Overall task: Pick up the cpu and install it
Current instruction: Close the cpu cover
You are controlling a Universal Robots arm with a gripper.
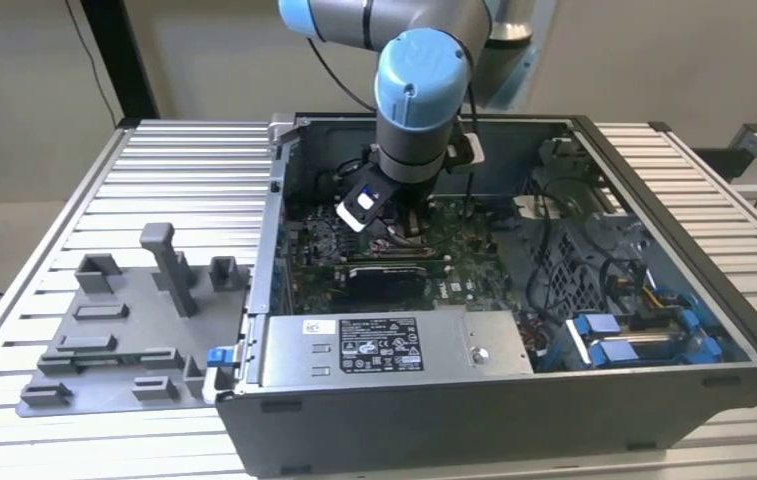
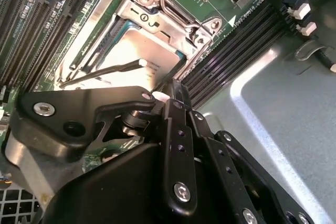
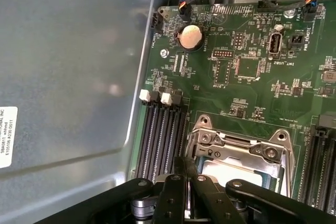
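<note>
Gripper (image 3: 190, 169) hangs right over the socket frame (image 3: 239, 142), fingers pinched together, gripping nothing I can make out. The cpu (image 2: 131, 51) lies inside that frame, so I'd call this the seating stage. Any further move calls for care around the thin lever (image 2: 105, 71).

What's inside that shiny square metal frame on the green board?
The cpu: its pale silver top shows inside the frame. The gripper covers part of it, and whatever lies under the cpu is hidden.
</note>
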